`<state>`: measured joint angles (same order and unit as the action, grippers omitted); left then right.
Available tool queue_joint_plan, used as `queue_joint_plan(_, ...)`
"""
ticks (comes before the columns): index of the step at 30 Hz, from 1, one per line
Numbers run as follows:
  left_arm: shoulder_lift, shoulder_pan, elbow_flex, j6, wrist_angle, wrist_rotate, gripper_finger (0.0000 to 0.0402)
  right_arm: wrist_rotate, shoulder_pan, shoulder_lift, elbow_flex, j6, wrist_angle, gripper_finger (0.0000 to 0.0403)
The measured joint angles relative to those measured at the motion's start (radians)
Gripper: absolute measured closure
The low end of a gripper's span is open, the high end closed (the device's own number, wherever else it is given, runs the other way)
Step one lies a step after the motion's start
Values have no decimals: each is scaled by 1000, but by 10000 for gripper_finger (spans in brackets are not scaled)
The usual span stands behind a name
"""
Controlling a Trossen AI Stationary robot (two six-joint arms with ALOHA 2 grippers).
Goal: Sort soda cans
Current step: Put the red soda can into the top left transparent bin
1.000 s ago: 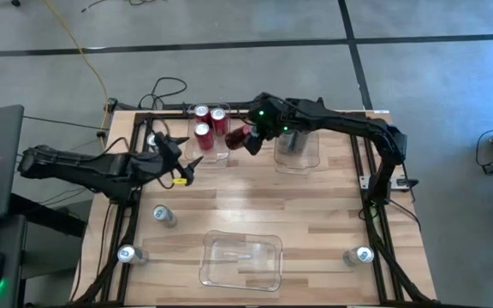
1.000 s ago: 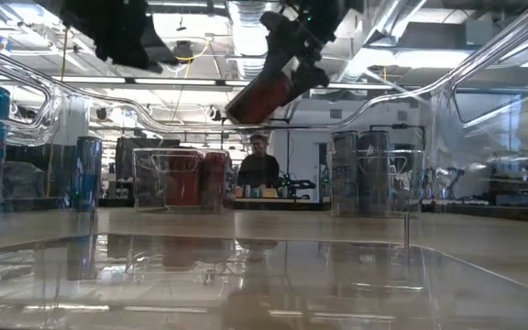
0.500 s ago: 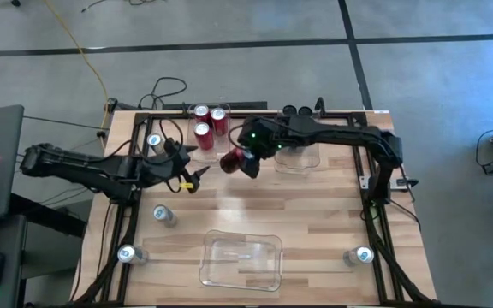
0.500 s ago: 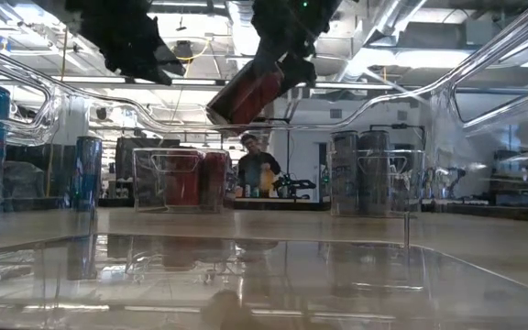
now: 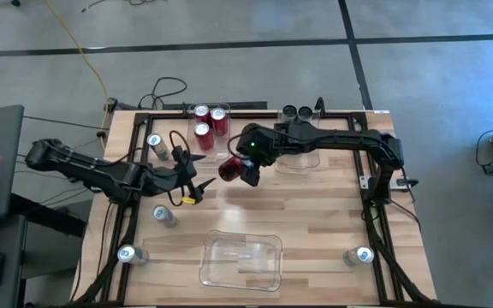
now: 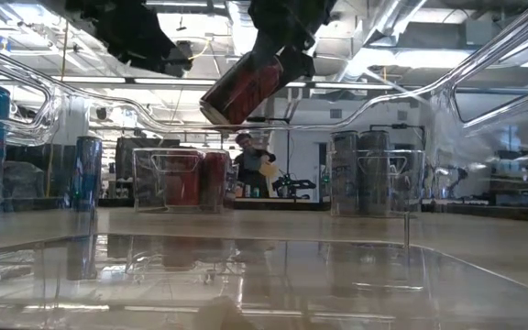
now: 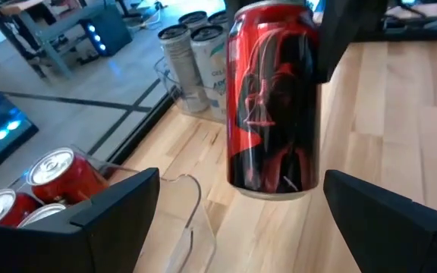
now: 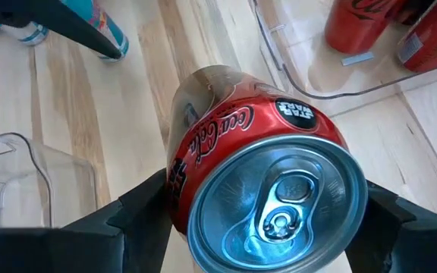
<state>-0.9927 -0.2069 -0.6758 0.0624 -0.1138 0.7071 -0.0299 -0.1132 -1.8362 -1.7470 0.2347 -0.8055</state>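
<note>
Right gripper (image 5: 238, 170) moved toward the worktop (image 5: 315, 214) centre, fingers clamped on one red can (image 5: 232, 168) held tilted in the air. Left gripper (image 5: 193, 184) now just beside it, fingers spread, empty. Three red cans (image 5: 210, 122) sit in the far bin (image 5: 215, 152).

Lit brightly and evenly from ceiling strip lights (image 6: 246, 37), blown out white in the level view. Glare streaking the glossy bench (image 6: 273, 275), with mirrored reflections. Soft shadows only. Dark blurred fingers (image 7: 112, 220) against a sharp red can (image 7: 273, 98).
</note>
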Motion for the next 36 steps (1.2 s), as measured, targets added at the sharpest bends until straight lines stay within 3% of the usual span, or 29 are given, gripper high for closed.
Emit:
queue_joint_plan(16, -41, 12, 0, 4, 1, 4, 33, 0, 68, 0, 0, 12, 3, 97)
queue_joint_plan(27, -128, 12, 0, -36, 93, -230, 33, 3, 65, 1, 0, 12, 51, 97)
queue_joint_plan(36, -174, 52, 1, -54, 209, -256, 33, 6, 78, 1, 0, -16, 82, 97)
